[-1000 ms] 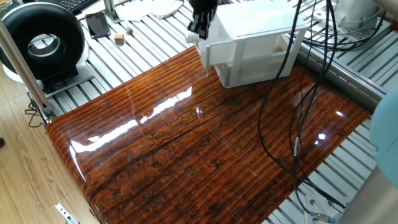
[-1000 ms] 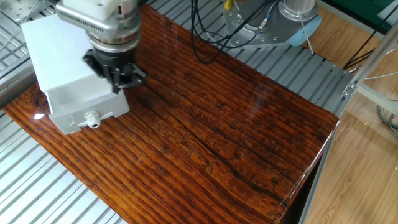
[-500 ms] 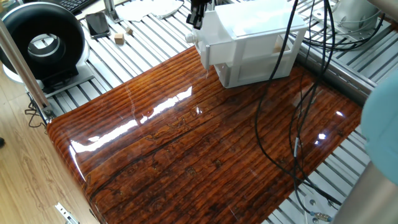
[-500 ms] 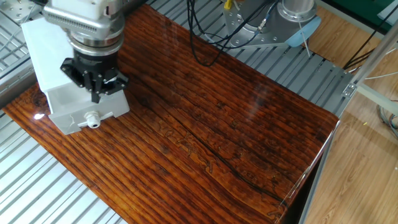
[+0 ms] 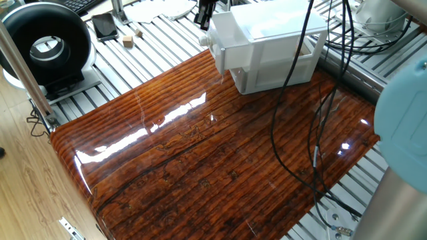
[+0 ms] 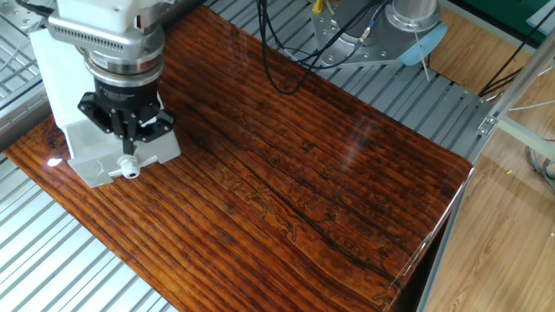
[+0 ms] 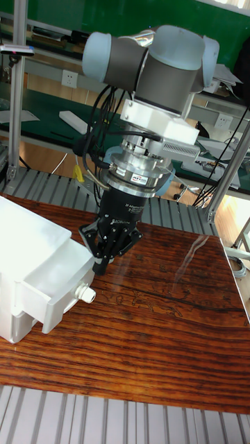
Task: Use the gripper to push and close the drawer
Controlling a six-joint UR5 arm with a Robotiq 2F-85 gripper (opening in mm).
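The drawer (image 7: 61,297) is a white plastic box with a small white knob (image 7: 87,293), and it stands pulled partway out of the white cabinet (image 7: 28,239). My black gripper (image 7: 99,266) hangs point-down just in front of the drawer's face, slightly above the knob, its fingers pressed together with nothing between them. In the other fixed view the gripper (image 6: 127,136) covers part of the drawer front (image 6: 97,166), right above the knob (image 6: 128,168). In one fixed view only the tip of the gripper (image 5: 203,15) shows, beyond the drawer (image 5: 267,50).
The cabinet sits at a corner of a glossy wooden board (image 5: 200,153) on a slatted metal table. A black round device (image 5: 43,47), a phone (image 5: 105,25) and small wooden blocks (image 5: 127,40) lie beyond the board. Black cables (image 5: 313,113) hang over it.
The gripper has moved a little sideways along the drawer's front, ending above the knob. The drawer has not shifted.
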